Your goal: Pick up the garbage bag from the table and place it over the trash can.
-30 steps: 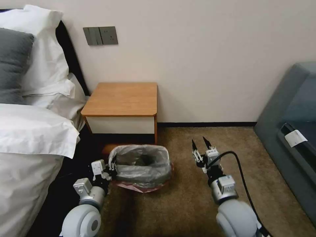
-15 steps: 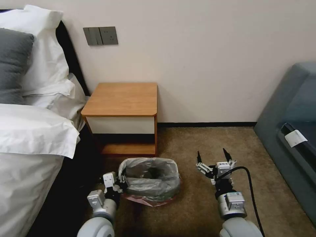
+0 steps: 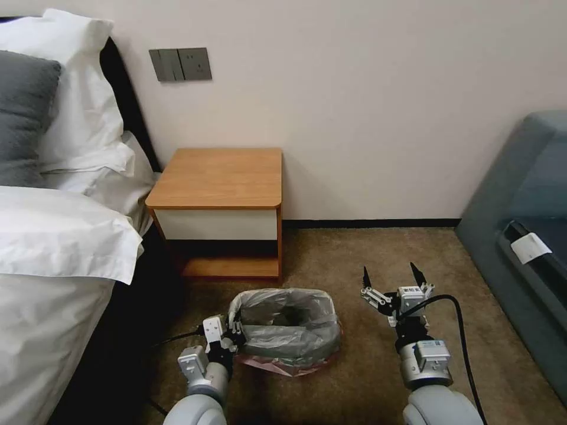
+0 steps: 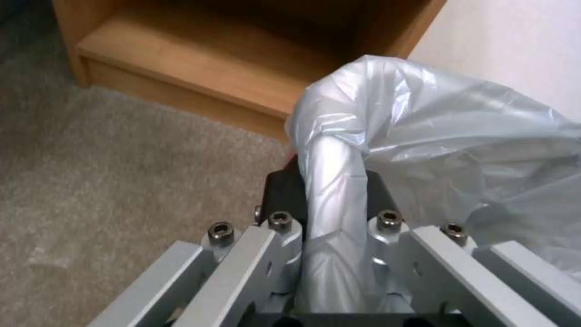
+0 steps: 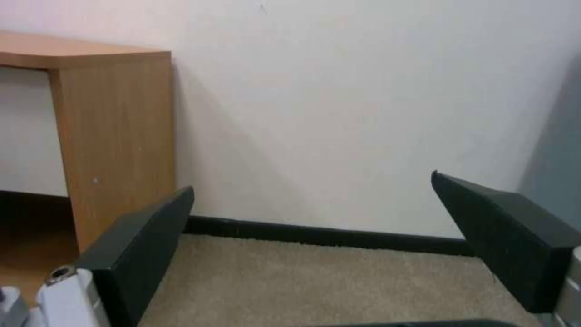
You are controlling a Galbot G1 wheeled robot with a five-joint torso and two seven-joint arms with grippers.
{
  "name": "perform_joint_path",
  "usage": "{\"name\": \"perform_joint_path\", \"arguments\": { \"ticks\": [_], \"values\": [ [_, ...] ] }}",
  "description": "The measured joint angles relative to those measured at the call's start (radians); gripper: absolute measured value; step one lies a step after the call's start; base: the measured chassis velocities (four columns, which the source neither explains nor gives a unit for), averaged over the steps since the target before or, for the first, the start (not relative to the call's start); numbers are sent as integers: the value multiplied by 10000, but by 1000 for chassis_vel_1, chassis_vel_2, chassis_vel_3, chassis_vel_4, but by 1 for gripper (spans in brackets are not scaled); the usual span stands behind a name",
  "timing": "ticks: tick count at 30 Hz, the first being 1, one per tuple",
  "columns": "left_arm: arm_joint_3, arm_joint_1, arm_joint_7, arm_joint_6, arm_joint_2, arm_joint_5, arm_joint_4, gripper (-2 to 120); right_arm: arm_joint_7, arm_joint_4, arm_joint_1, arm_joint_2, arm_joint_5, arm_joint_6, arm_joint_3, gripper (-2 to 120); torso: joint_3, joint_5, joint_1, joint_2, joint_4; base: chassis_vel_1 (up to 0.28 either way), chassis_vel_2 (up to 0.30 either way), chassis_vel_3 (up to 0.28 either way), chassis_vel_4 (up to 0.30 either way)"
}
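Our left gripper (image 3: 233,337) pinches the garbage bag (image 3: 289,330) lining the trash can; our right gripper (image 3: 391,277) hangs wide open, empty.

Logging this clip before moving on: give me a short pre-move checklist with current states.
1. Left gripper clamped on the garbage bag rim: ok.
2. Bag draped over the trash can: ok on the sides in view.
3. Bag rim seated evenly all round: cannot tell.
4. Right gripper open, apart from the bin: ok.
5. Table top bare: ok.
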Motion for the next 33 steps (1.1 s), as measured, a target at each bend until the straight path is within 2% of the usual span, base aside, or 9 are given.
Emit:
{"name": "perform_joint_path", "arguments": {
  "ticks": [15,19,21,24,25,28,29,32,33],
  "values": [
    [45,-54,119,88,-26,183,162,9,22,-3,84,-92,145,-34,-44,100,0,-1,0,0,0,0,0,0,0],
    [51,-117,114,65,-71,251,263,27,64,-8,176,-150,232,-74,-65,100,0,-1,0,0,0,0,0,0,0],
    [50,-121,113,60,-73,265,274,29,68,-9,182,-154,233,-78,-67,100,0,-1,0,0,0,0,0,0,0],
    [41,-138,127,33,-66,324,324,46,105,-14,257,-210,308,-135,-70,100,0,0,0,0,0,0,0,0,0],
    [41,-138,127,33,-66,324,324,46,105,-14,257,-210,308,-135,-70,100,0,0,0,0,0,0,0,0,0],
    [23,-124,196,27,-20,341,304,59,115,-14,315,-240,342,-164,-92,100,0,-1,0,0,0,0,0,0,0],
    [23,-124,196,27,-20,341,304,59,115,-14,315,-240,342,-164,-92,100,0,-1,0,0,0,0,0,0,0],
    [-30,-99,268,-4,25,362,214,74,130,-12,375,-237,344,-185,-190,100,1,-2,0,0,0,0,0,0,0],
    [-30,-99,268,-4,25,362,214,74,130,-12,375,-237,344,-185,-190,100,1,-2,0,0,0,0,0,0,0]
  ]
}}
